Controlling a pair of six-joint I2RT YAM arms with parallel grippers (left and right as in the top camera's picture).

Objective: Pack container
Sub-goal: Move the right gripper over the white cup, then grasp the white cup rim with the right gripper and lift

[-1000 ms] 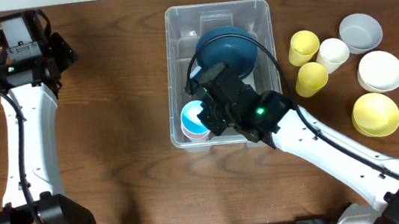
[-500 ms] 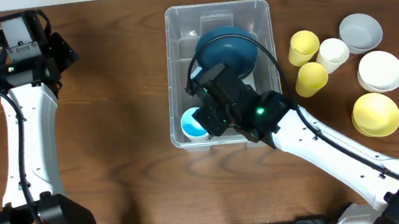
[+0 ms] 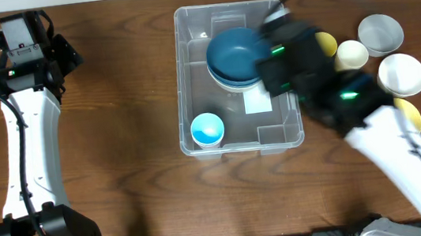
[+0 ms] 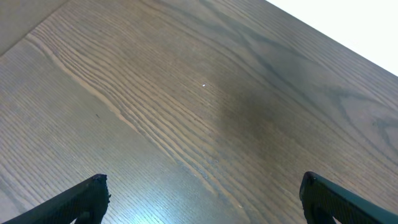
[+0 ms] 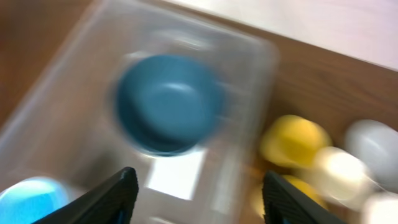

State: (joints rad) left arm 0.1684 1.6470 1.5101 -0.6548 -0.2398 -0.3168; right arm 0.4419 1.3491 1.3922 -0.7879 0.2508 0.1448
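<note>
Over the table (image 3: 123, 183), right end effector (image 5: 199, 199) gapes empty.

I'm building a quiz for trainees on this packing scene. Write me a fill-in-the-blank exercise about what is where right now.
Inside the container stand a dark blue bowl and a light blue ___. The grey bowl rests outside it, on the ___. The left gripper hangs over bare wood, its jaws ___.
Missing words: cup; table; open.

No text is legible, not even on the white label (image 3: 258, 102) in the container (image 3: 186, 73).
</note>
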